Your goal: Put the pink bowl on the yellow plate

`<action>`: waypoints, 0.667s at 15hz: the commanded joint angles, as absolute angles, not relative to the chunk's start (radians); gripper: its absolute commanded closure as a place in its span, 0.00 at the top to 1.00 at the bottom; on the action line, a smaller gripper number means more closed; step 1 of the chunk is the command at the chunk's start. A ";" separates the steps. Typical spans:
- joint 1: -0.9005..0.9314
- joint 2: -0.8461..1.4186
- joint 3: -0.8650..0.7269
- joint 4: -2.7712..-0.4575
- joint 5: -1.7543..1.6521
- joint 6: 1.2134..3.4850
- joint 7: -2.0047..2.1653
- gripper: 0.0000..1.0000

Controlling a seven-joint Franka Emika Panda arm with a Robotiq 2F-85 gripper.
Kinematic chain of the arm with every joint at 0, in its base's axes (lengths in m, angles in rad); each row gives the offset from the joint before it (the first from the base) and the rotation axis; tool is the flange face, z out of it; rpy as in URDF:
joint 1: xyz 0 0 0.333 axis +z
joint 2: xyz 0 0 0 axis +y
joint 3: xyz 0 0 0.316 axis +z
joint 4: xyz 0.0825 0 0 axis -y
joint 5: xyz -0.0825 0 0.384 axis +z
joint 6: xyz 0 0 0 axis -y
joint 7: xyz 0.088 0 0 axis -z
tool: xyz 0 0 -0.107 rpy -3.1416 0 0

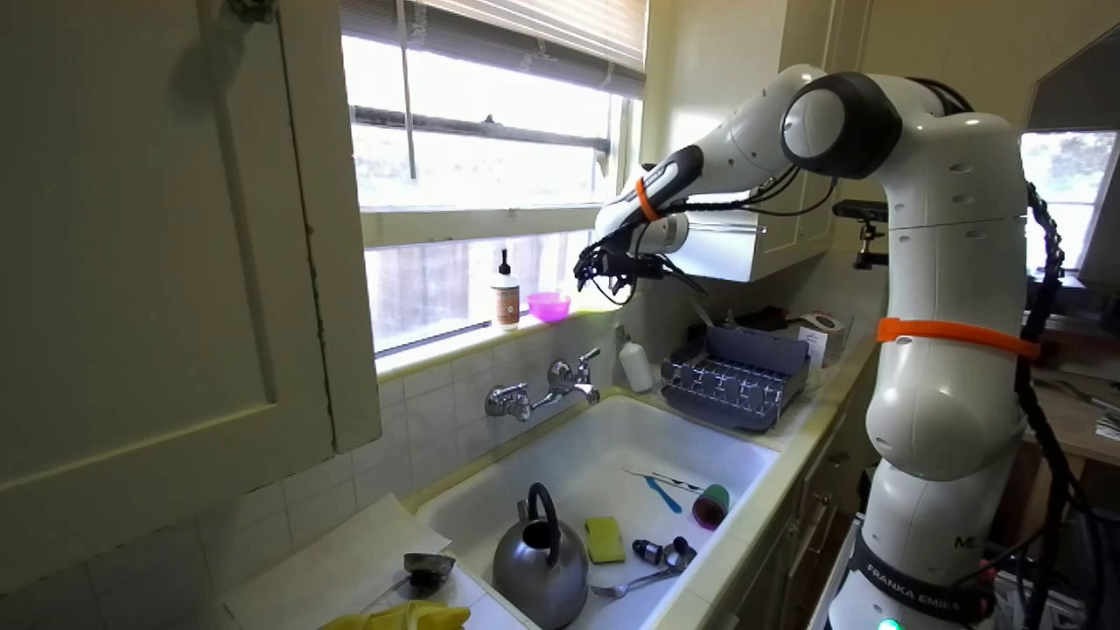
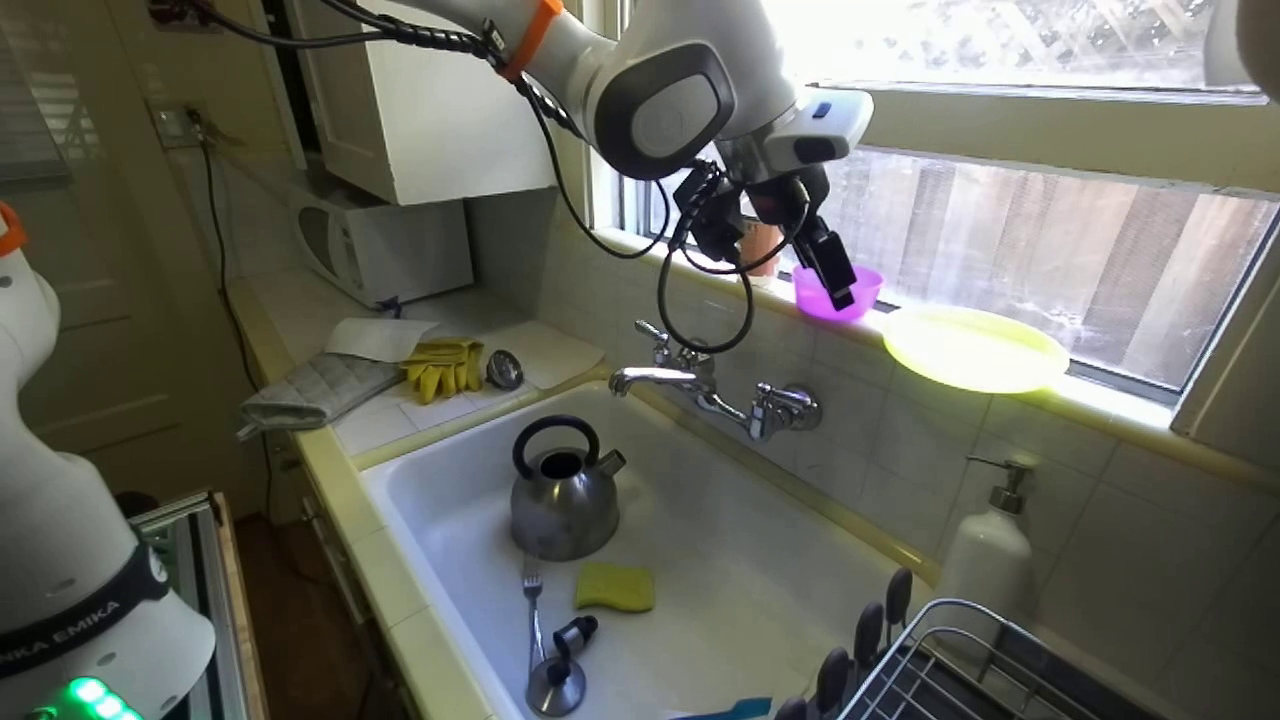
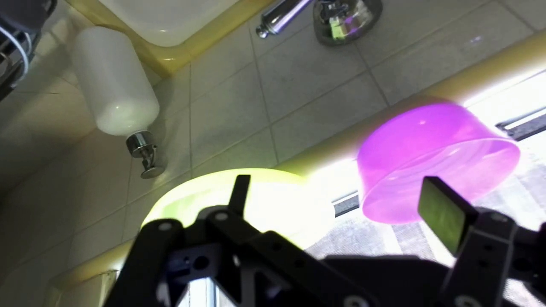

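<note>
Your gripper spread, holding nothing. Pink bowl on sill nr yellow plate, not on it yet. Left 4 u: grab, xfer, release.

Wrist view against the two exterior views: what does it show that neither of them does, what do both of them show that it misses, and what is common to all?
Only the wrist view shows the greenish inner face of a finger on the gripper.

Only the exterior views, both of them, show the steel kettle, the sponge and the white arm.

All share the gripper, the pink bowl, the white pump bottle, and parts of the sink and faucet.
</note>
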State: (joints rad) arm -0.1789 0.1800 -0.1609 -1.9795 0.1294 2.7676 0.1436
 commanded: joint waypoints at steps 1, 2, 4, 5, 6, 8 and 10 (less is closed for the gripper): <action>-0.202 0.209 -0.133 -1.925 0.232 2.726 0.088 1.00; -0.202 0.214 -0.136 -1.914 0.236 2.710 0.094 1.00; -0.203 0.223 -0.140 -1.894 0.236 2.678 0.096 1.00; -0.206 0.230 -0.138 -1.882 0.239 2.654 0.088 1.00; -0.208 0.236 -0.138 -1.871 0.240 2.631 0.086 1.00; -0.212 0.250 -0.135 -1.845 0.246 2.579 0.079 1.00; -0.213 0.265 -0.135 -1.822 0.255 2.561 0.083 1.00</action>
